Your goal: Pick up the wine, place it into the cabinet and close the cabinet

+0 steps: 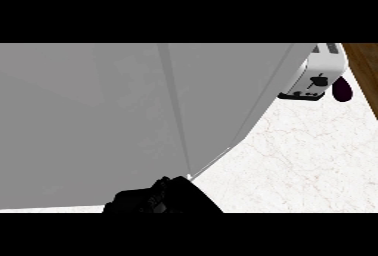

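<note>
The wine (342, 90) is out of sight. A dark maroon, eggplant-like thing is on the marble counter at the far upper right, just right of the toaster. A large grey cabinet (111, 120) fills the left and middle of the head view, with a vertical seam between its panels and its lower corner near the bottom centre. A black hand, which I take to be my left hand (157, 197), shows at the bottom edge right under that corner. Part of it is cut off by the view's lower edge. My right hand is out of sight.
A white toaster (316, 75) stands at the upper right against the cabinet's side. White marble counter (295, 165) spreads across the lower right. A brown wooden strip (365, 65) runs along the right edge.
</note>
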Available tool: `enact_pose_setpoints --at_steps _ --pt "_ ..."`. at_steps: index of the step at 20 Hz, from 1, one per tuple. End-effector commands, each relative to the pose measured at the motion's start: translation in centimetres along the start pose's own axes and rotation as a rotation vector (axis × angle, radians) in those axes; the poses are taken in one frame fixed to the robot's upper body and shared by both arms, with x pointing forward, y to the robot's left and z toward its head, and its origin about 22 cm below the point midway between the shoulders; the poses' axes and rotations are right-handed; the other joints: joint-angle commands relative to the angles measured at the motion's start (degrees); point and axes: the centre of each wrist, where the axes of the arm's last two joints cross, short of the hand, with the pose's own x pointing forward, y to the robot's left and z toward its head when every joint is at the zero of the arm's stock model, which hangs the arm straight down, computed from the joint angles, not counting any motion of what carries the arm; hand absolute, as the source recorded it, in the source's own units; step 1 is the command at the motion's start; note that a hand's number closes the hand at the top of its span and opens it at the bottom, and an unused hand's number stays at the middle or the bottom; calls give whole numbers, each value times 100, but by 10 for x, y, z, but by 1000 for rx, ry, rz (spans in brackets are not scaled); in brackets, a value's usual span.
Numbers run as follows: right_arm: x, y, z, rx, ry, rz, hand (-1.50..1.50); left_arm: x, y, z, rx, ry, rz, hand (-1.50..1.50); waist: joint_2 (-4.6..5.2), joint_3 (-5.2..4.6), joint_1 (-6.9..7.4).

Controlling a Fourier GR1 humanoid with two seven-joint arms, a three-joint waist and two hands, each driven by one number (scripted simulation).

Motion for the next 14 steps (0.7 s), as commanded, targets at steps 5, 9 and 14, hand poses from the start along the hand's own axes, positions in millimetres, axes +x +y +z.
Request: enact_pose_setpoints --at_steps 5,9,14 --pt "2 -35 -74 -94 8 26 150 22 29 -9 -9 1 7 -150 33 3 -18" --pt "-11 -42 -102 -132 36 67 150 16 35 -6 -18 25 1 -150 32 2 -41" --pt "-44 -73 -113 -178 42 146 150 9 13 3 -60 73 27 -150 34 7 -83"
